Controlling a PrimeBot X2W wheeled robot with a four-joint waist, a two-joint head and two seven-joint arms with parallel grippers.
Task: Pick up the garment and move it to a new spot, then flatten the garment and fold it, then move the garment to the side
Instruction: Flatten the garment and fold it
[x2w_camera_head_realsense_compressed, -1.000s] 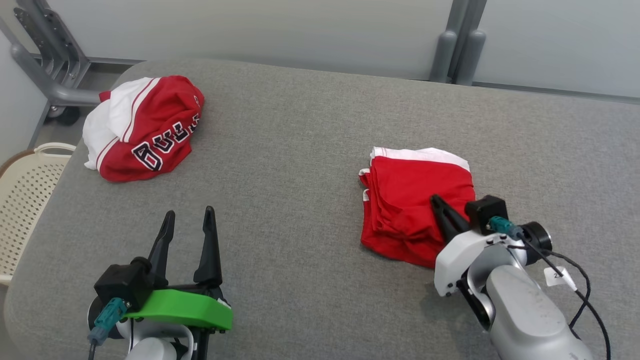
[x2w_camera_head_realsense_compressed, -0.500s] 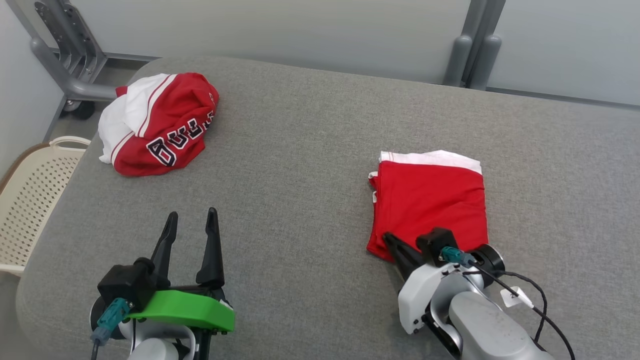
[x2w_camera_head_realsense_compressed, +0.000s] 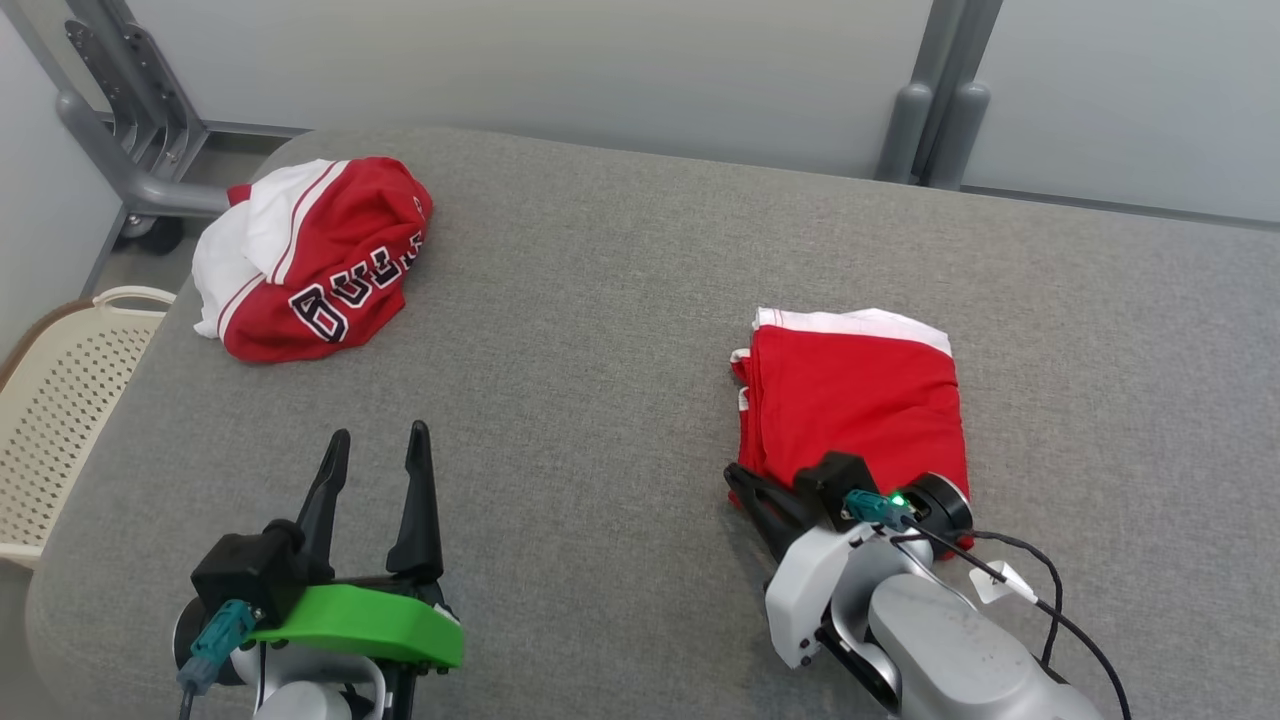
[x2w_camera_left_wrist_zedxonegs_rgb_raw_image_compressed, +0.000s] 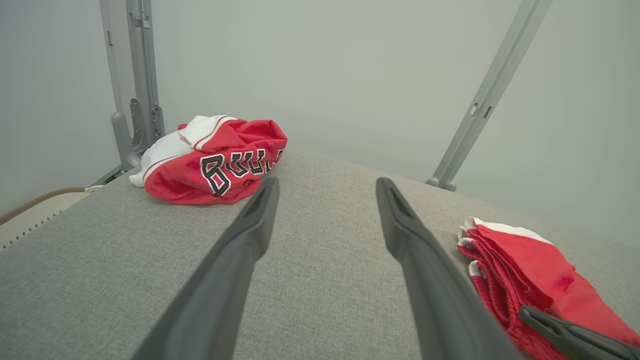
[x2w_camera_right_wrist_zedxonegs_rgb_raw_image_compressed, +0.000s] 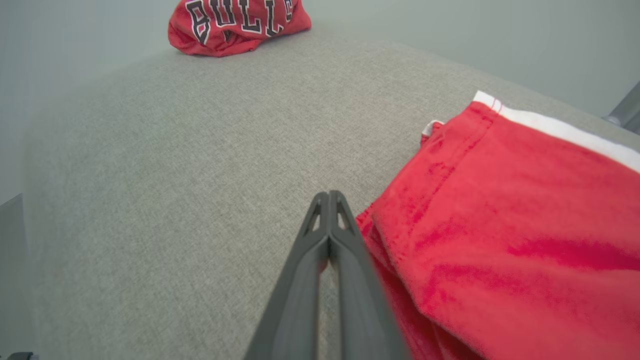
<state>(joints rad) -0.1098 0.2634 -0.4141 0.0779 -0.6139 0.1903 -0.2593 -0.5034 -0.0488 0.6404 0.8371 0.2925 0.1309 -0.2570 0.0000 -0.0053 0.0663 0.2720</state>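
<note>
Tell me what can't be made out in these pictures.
Head view: the right gripper hides the near edge of the folded garment.
Head view: the left edge cuts off the basket.
Head view: folds hide the end of the lettering on the jersey; the right wrist view's top edge crops it.

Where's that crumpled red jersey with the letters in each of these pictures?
Head view: jersey at upper left.
Left wrist view: jersey left of centre, upper half.
Right wrist view: jersey at top edge, left of centre.
Shared landmark: folded red garment, on the right in all three.
</note>
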